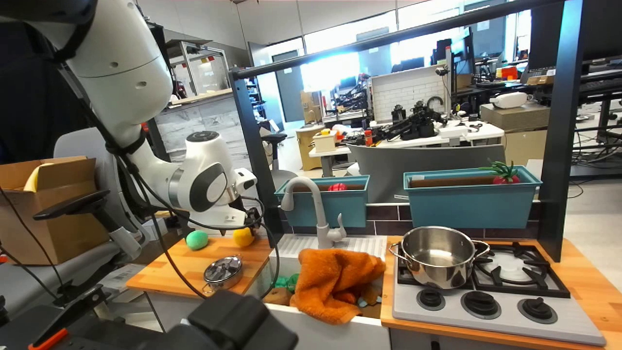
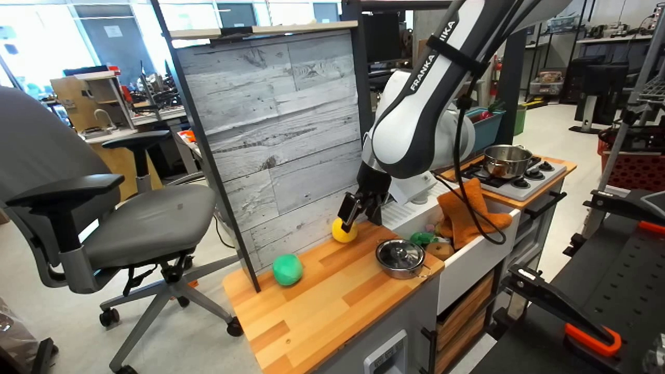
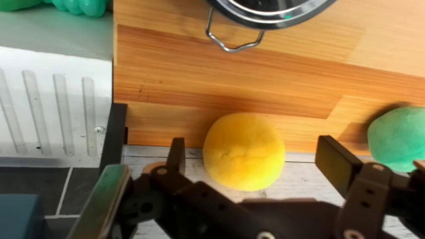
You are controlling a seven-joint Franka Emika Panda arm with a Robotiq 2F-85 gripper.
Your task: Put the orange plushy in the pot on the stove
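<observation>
Orange plushy [image 3: 244,151] on the counter [image 3: 215,78] — fingers [image 3: 333,164] parted, flanking it in the wrist view.

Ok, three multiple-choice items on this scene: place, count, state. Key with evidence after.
1. What is the uncovered pot standing on?
A) floor
B) stove
C) chair

2. How many knobs line the stove's front?
A) one
B) five
C) three

3. How is the end effector?
A) open
B) shut on nothing
C) shut on the towel

1 B, both exterior views show it there; 2 C, the same views show three black ones; 3 A, the wrist view shows gaps between the fingers and the yellow-orange plushy.
</observation>
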